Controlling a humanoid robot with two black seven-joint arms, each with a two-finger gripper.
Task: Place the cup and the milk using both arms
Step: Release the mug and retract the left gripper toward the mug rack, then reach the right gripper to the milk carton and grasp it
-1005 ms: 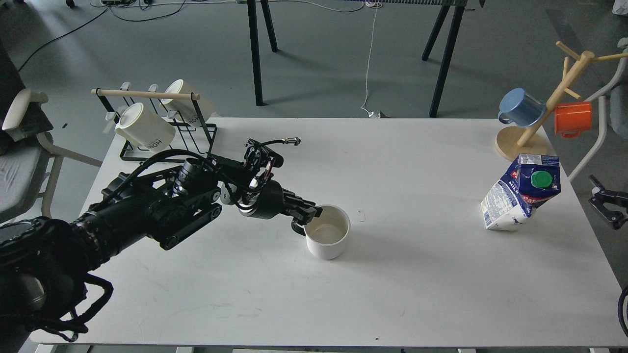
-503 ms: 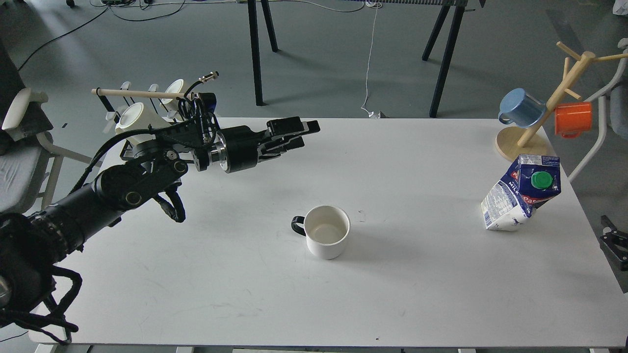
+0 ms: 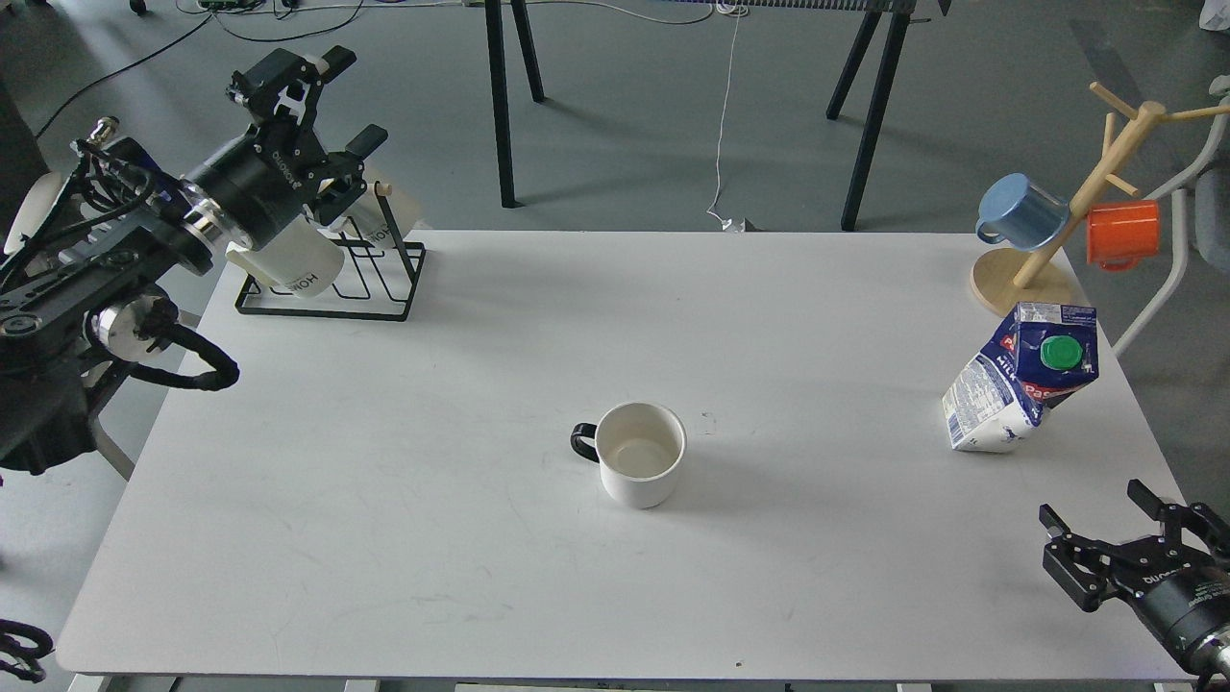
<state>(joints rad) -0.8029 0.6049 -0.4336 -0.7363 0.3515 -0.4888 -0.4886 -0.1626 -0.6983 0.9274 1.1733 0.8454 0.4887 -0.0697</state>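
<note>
lab | white table [image 3: 817, 596] | floor cables [image 3: 723, 125] | trestle legs [image 3: 502, 106]

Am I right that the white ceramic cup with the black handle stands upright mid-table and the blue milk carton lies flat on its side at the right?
Not quite. The head view shows the blue milk carton standing, leaning, its green cap near the top. The white ceramic cup with the black handle does stand upright mid-table.

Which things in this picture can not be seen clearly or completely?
- White mugs on the black rack, head view: largely covered by the left gripper and its arm.
- Right gripper: its arm is cut off by the bottom right edge.
- Milk carton: small print too small to read.
- Wooden mug tree: one branch runs out at the right edge.
</note>
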